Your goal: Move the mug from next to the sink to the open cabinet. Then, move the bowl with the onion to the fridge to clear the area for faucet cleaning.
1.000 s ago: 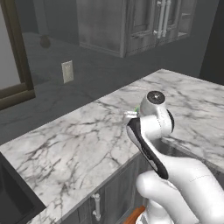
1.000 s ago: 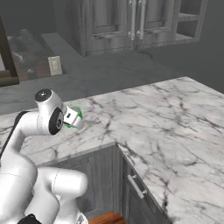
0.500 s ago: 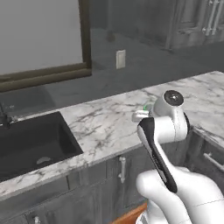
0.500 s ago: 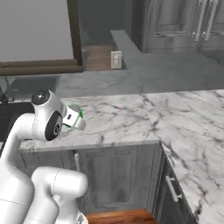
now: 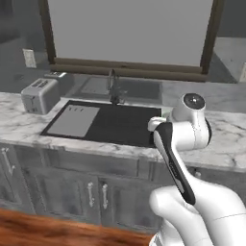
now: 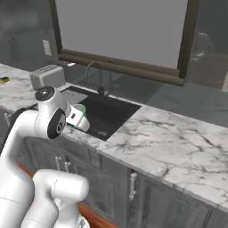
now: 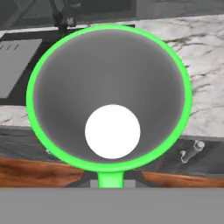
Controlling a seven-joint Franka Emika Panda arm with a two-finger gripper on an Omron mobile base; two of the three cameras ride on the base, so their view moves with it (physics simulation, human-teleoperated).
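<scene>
My end effector (image 6: 75,116) is clamped on the mug (image 6: 80,117), its fingers drawn close on the mug's handle, and I hold it up in the air at the left of the right base frame, over the near edge of the desk (image 6: 178,142) beside the sink (image 6: 100,113). Through my hand camera the mug (image 7: 109,94) sits in the middle of the frame, mouth toward the lens — a bright green round rim, a smooth grey inside that narrows to a flat white disc at the bottom, and a short green stub of handle at the lower edge. The desk is white marble threaded with grey veins, glossy and flat. The sink (image 5: 125,126) is a matte black rectangular basin set into it, with a flat pale grey board (image 5: 74,121) lying in its left half. A thin dark faucet (image 5: 113,86) rises behind the basin in the upper middle of the left base frame. A boxy grey toaster (image 5: 41,95) stands at upper left. Below the desk run grey wood-grain base cabinets (image 5: 72,187) with small bar handles, above a strip of red-brown floor.
</scene>
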